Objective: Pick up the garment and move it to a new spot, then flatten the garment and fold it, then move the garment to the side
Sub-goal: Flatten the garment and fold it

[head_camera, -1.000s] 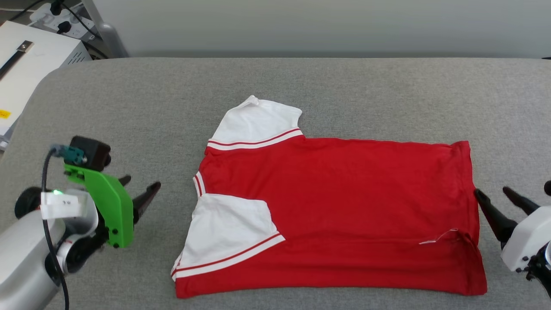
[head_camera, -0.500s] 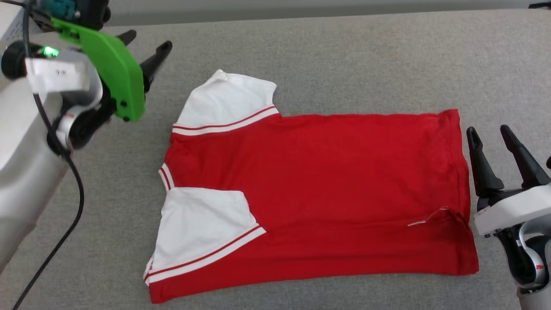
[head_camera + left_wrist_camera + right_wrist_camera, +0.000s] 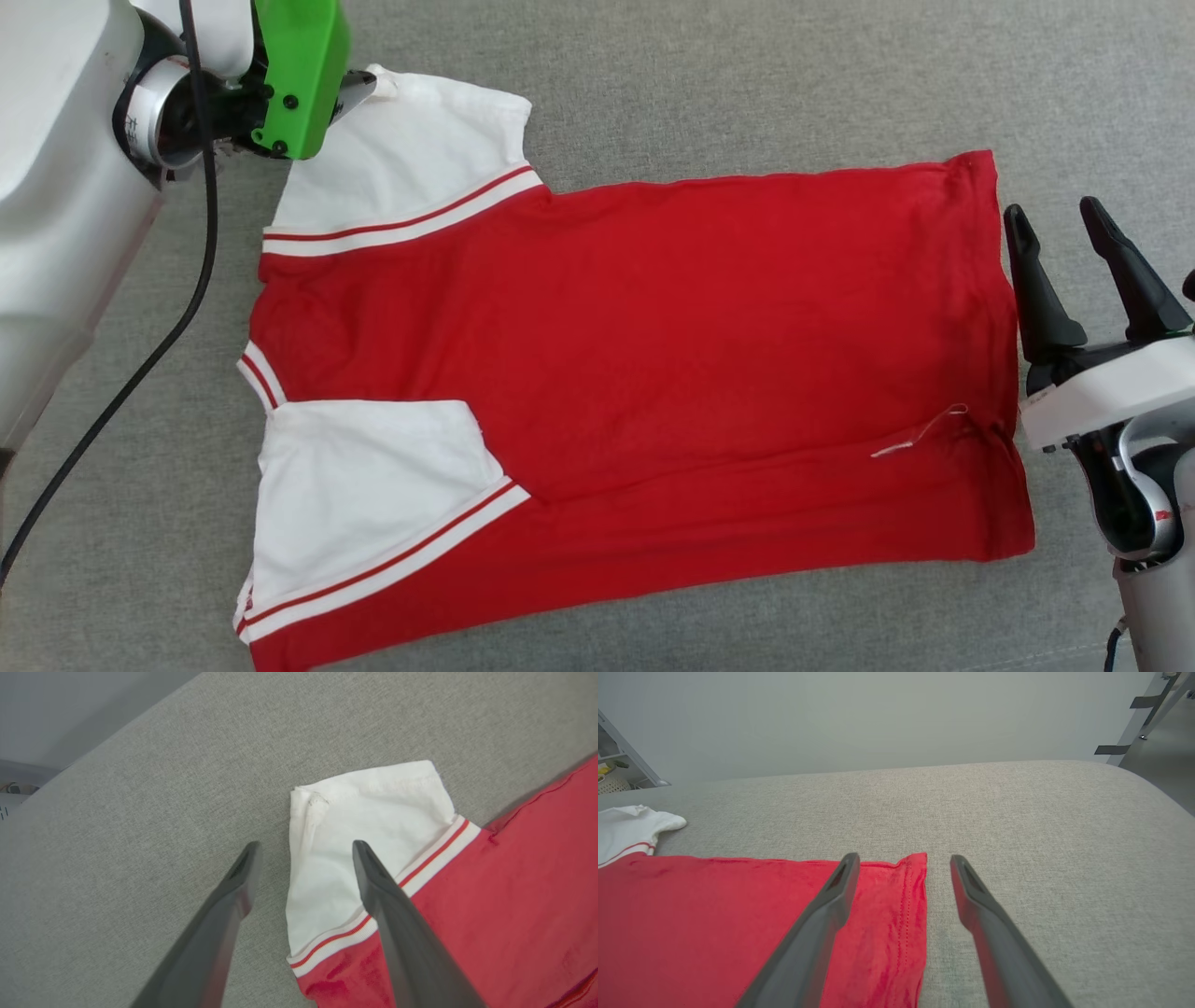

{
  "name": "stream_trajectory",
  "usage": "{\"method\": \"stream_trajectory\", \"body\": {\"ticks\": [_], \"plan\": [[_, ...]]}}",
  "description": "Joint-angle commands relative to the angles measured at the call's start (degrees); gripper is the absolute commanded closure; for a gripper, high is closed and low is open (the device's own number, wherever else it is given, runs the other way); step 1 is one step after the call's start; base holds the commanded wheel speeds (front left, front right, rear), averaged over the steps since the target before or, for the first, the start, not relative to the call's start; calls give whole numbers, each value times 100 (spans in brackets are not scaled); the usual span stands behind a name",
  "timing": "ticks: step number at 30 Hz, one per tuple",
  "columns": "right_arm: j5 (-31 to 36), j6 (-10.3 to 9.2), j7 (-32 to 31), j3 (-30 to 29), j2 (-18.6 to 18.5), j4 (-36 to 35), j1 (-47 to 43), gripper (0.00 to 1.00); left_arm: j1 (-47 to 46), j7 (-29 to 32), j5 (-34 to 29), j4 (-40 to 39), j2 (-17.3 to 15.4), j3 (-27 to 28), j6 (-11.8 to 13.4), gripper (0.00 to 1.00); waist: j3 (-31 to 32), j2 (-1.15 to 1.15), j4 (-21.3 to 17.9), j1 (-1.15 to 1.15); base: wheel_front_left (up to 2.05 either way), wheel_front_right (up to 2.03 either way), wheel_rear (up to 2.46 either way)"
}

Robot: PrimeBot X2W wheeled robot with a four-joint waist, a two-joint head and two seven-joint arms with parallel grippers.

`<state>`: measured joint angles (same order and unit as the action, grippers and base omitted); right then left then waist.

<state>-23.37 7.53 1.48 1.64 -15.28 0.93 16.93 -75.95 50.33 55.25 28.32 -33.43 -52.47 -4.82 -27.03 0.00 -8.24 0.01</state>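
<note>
Left wrist view: left tool (image 3: 304, 843) spread, straddling garment (image 3: 504, 896) sleeve edge.

The garment (image 3: 653, 373), a red jersey T-shirt, lies flat on the grey tabletop (image 3: 747, 75), with its collar towards the left edge and its hem towards the right. Its white, red-striped far sleeve (image 3: 411, 159) sticks out towards the far edge. The near sleeve (image 3: 364, 485) is folded in over the red body.

- Left gripper (image 3: 303, 847) is held at the upper left of the head view, its two dark fingers (image 3: 219, 933) spread apart
- Its wrist carries a green bracket (image 3: 297, 75), with the pale forearm (image 3: 56, 205) behind
- Right gripper (image 3: 1053, 213) sits at the right edge, its long fingers (image 3: 1041, 299) parted and pointing up the view, above a white wrist housing (image 3: 1111, 392)
</note>
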Motion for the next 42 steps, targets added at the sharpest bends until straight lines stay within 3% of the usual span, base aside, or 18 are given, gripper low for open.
{"method": "stream_trajectory", "body": {"ticks": [1,11,12,13,14,20,24,27,33,37,42], "plan": [[-18,-4,56,42,-8,32,146,0,-96,47,-46,98,40,-54,-29,0,-353,0,-206,-1,0,0,0],[-99,-4,241,313,-3,342,400,0,158,-45,-189,896,93,-389,-150,0,-527,0,-330,-1,0,0,0],[-105,-4,255,312,-19,366,414,0,179,-79,-201,933,86,-415,-163,50,-507,0,-320,-1,0,0,0],[-112,-4,268,314,-38,384,432,0,200,-138,-213,965,73,-439,-180,92,-474,0,-308,-1,0,0,0],[-115,-4,270,315,-57,390,446,0,214,-215,-203,978,68,-432,-191,100,-445,0,-298,-1,0,0,0],[-87,-4,210,203,-374,337,568,0,304,-810,-108,885,82,-370,-241,100,-107,0,-103,-1,0,0,0],[-136,-4,-264,265,-796,239,784,0,411,-1196,-78,628,62,-374,-255,100,117,0,60,-1,0,0,0],[-311,-4,-938,458,-1205,196,1023,0,510,-1411,-75,391,35,-406,-260,100,224,0,177,-1,0,0,0],[-1117,-4,-2916,1017,-1990,342,1686,0,677,-1692,-92,-72,24,-463,-261,100,265,0,378,-1,0,0,0],[-1610,-4,-4151,1384,-2293,640,2144,0,680,-1769,-152,-292,47,-492,-240,100,184,0,500,-1,0,0,0],[-1821,-4,-5014,1781,-2397,994,2620,0,604,-1853,-223,-505,103,-493,-200,100,11,0,647,-1,0,0,0]]}}
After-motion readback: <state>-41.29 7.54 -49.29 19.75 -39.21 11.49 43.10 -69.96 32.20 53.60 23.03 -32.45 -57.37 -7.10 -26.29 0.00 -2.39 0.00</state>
